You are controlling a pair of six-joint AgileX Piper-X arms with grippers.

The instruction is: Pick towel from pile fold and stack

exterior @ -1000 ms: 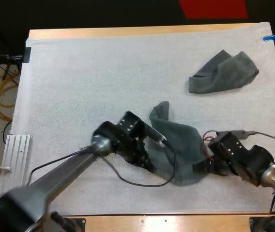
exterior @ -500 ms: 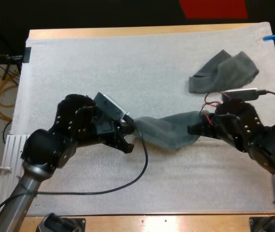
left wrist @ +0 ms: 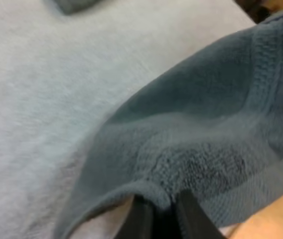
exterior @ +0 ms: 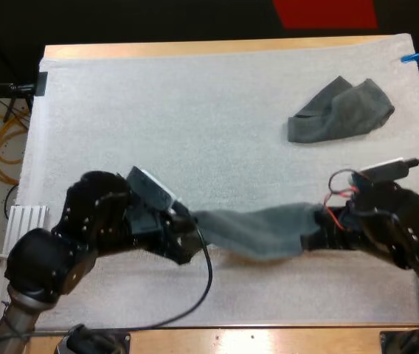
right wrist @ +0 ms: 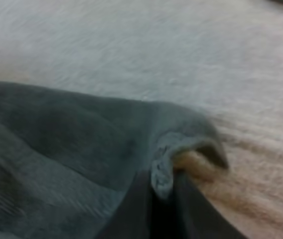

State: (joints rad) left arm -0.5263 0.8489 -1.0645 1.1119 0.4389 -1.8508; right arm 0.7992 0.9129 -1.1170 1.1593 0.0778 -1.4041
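- Two dark grey-green towels are over the white mat (exterior: pixel 158 110), which covers the wooden worktop (exterior: pixel 195 50).
- One crumpled towel (exterior: pixel 340 110) lies at about 2 o'clock from the mat's middle, well apart from both arms.
- One stretched towel (exterior: pixel 254 230) is at about 5 o'clock from the middle, pulled into a long band from 9 to 3 o'clock. I cannot tell if its middle touches the mat.
- Two grippers hold it, one at each end.
- The left gripper (exterior: pixel 189 234) is at the 9 o'clock end. Its fingers (left wrist: pixel 140 219) pinch the towel's hem from both sides.
- The right gripper (exterior: pixel 314 237) is at the 3 o'clock end. Its fingers (right wrist: pixel 136 209) pinch a curled edge of the same towel.
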